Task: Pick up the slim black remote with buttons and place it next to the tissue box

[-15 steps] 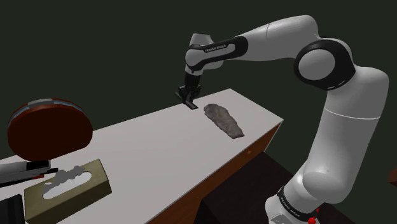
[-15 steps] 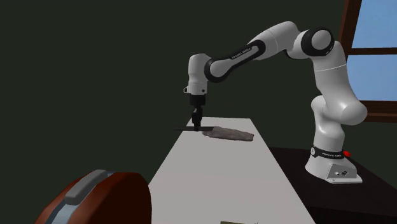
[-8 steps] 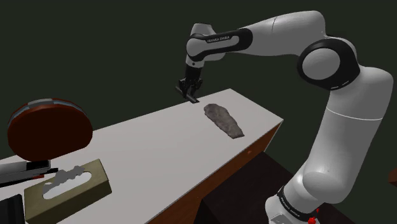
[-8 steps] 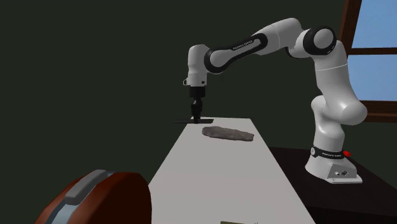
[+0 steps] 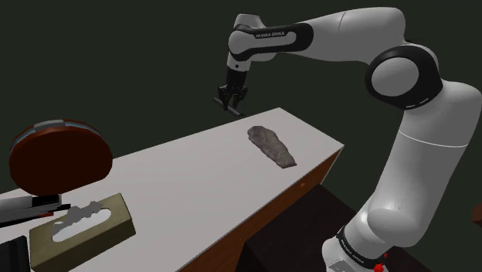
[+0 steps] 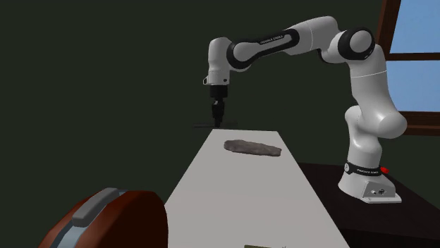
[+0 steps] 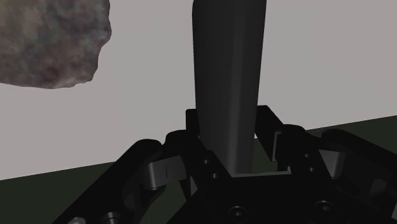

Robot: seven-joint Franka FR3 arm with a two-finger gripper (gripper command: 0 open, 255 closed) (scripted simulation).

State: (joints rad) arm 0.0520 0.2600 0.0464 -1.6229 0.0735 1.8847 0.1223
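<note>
- My jaws are pinching the slim black remote [image 7: 226,83]. In the wrist view one finger [image 7: 167,167] presses each side of its near end, and its long body runs away from me.
- I hold the remote [image 5: 229,107] in the air, off the surface, above the far end of the pale worktop [image 5: 193,185] and close to its edge.
- In the second exterior view the remote [image 6: 211,127] looks like a thin, level dark line under my wrist.
- A rough grey stone-like lump [image 5: 271,145] lies flat on the worktop, near the remote and below it, and does not touch it.
- The tissue box [image 5: 85,224] sits at the other end of the worktop, at the shoulder view's lower left. It is well apart from the remote.
- A round reddish-brown object with a grey band [image 5: 58,154] stands just behind the tissue box.
</note>
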